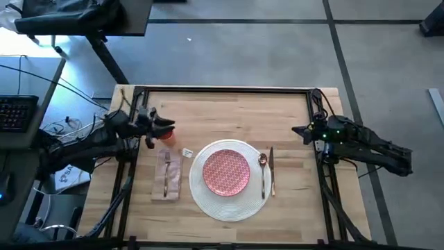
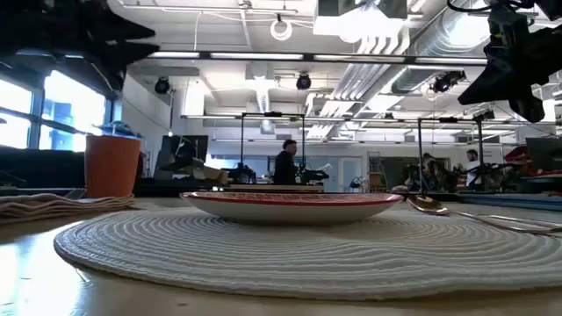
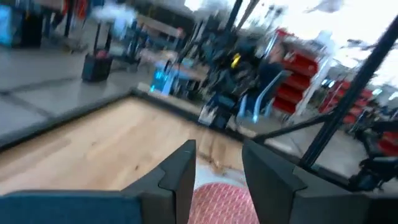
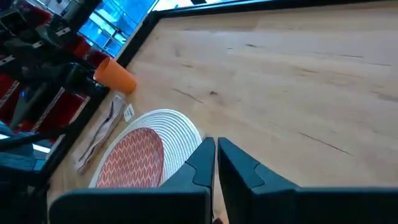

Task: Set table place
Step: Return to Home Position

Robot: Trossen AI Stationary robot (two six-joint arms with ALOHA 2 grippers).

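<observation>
The place (image 1: 222,182) lies on the counter (image 1: 229,114): plate (image 1: 226,167) centred on placemat (image 1: 208,205), fork (image 1: 166,175) on napkin (image 1: 175,184), spoon (image 1: 263,170) and knife (image 1: 272,170) opposite, cup (image 4: 115,76) beyond the napkin. Nothing appears left to grip, so both arms hang raised clear of it. The left pincer (image 3: 217,149) is apart and empty near the cup, and the right pincer (image 4: 216,142) is together and empty near the counter's right edge.
</observation>
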